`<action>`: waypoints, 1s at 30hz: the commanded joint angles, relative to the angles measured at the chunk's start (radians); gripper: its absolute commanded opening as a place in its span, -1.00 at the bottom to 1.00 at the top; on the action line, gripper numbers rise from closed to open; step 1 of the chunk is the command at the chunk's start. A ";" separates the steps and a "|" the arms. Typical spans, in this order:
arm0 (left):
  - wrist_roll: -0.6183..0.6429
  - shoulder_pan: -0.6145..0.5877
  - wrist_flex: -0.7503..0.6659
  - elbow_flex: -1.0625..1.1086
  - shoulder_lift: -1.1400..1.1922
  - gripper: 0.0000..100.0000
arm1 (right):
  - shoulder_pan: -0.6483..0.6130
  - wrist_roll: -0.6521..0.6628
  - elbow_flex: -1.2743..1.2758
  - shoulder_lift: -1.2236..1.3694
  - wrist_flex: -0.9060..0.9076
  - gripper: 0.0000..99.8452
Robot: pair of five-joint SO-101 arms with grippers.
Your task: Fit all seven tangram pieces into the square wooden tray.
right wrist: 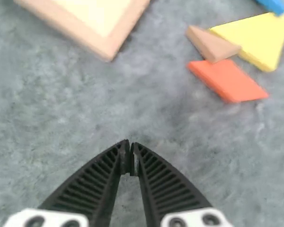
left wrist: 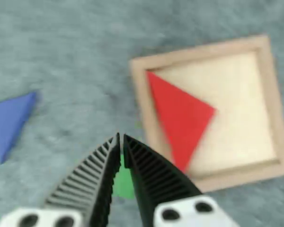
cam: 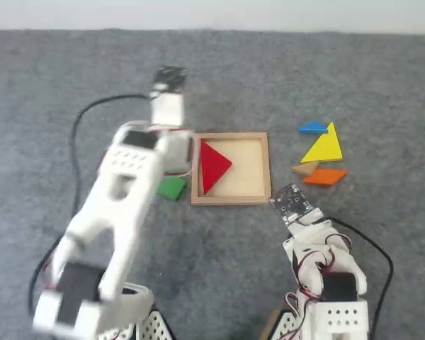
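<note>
Left claw (left wrist: 120,142): held closed, empty, above green piece (cam: 172,188) beside square wooden tray (cam: 230,200). Red triangle (cam: 214,165): seated in tray. Yellow triangle (cam: 324,149), orange parallelogram (cam: 325,176): laid loose on carpet. Right claw (right wrist: 130,158): closed, empty. Pieces judged light, stiff, thin; best gripped across opposite edges.

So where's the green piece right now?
In the high view the green piece lies on the grey carpet, just outside the wooden tray's left edge, by its near corner.

The left pincer (left wrist: 119,138) partly hides the green piece (left wrist: 123,182).
</note>
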 commanded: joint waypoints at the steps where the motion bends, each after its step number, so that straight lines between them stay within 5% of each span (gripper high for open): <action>1: -0.084 -0.100 -0.207 0.283 -0.242 -0.98 | -0.008 -0.023 -0.115 0.019 -0.019 -0.99; 11: -0.135 -0.305 -0.193 0.400 -0.292 -0.98 | -0.262 -0.044 -0.345 0.120 -0.061 -0.99; 30: -0.374 -0.324 -0.454 0.806 -0.672 -0.98 | -0.364 -0.259 -1.017 1.544 -0.515 -0.99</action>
